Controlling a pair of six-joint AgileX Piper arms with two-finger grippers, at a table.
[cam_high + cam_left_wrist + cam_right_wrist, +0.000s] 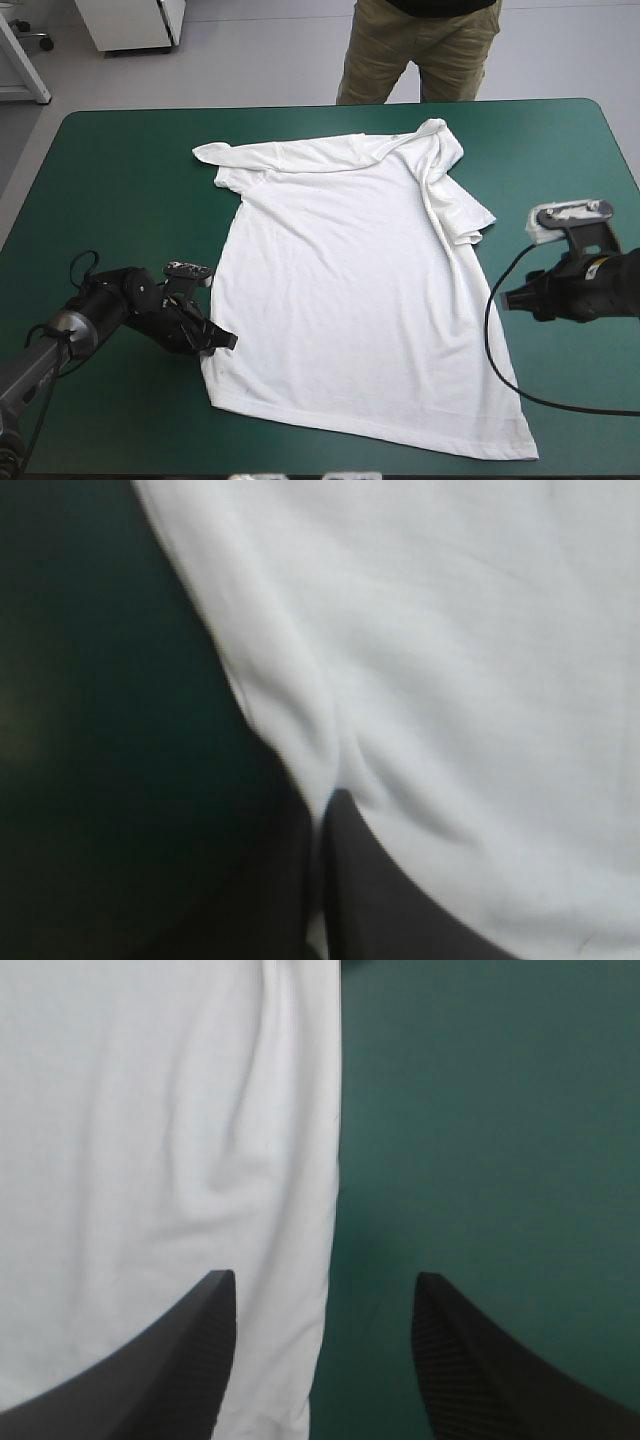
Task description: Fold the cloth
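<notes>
From above, the T-shirt is seen spread flat at the middle of the teal-green cover. The left gripper is at its 8 o'clock edge, and the right gripper is just beside its 3 o'clock edge. In the left wrist view the fingers are pressed together, with the shirt's edge pinched between them. In the right wrist view the fingers are held spread, and the shirt's side edge lies between them.

Teal-green tbl cover, rounded corners

Both wrist views cut off the T-shirt — only one edge shows in each.
</notes>
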